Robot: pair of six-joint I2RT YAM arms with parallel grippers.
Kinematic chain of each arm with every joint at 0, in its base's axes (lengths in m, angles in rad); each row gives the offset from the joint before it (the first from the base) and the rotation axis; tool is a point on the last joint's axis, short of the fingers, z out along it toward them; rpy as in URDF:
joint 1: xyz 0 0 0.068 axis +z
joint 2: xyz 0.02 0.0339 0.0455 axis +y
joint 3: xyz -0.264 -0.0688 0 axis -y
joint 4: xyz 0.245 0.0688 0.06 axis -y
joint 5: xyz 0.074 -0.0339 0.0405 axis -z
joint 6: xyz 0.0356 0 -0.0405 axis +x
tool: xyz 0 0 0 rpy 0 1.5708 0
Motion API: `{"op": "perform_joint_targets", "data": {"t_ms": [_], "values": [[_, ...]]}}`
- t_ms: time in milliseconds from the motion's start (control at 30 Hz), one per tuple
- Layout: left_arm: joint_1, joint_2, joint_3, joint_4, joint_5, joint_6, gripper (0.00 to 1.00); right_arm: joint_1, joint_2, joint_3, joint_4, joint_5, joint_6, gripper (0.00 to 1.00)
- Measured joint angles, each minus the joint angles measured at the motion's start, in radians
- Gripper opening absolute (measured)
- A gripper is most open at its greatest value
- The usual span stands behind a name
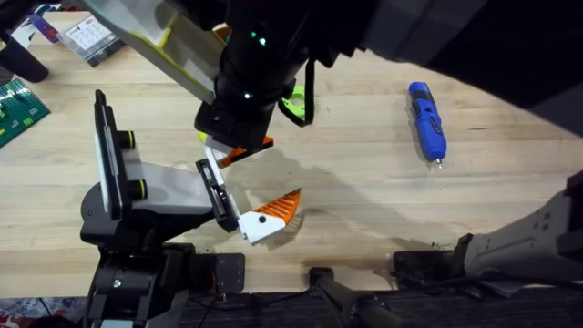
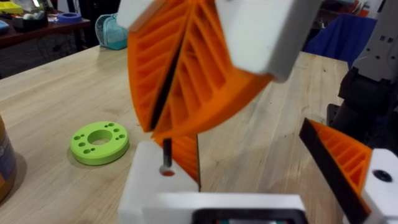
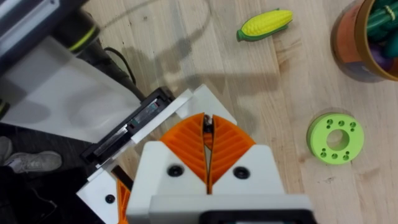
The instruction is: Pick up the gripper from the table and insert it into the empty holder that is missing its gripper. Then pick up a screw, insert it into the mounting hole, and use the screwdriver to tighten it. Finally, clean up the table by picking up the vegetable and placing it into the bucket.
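The holder stands at the lower left, and the left wrist view looks out from it. Its mounted finger juts right. The gripper sits in the other slot, white base with a hole, orange tip upright. These two fingers stand wide apart, the left gripper open. My right gripper hangs over that base, shut on a small dark screw whose lower end meets the hole. The blue screwdriver lies at the right. A corn vegetable lies near the orange bucket.
A green ring lies on the wood between the holder and the bucket. A green circuit board and a small box sit at the far left. The right arm rises dark across the upper overhead view.
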Motion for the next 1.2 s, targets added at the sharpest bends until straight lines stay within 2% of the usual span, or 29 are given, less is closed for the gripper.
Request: {"op": "perform_joint_targets", "data": {"t_ms": [933,1200], "values": [[0.0,0.0,0.0,0.0,0.0,0.0,0.987,0.0,0.002,0.0,-0.006,-0.001,-0.023,0.013],[0.0,0.0,0.0,0.0,0.0,0.0,0.988,0.0,0.036,0.0,-0.008,-0.001,-0.023,0.013]]}}
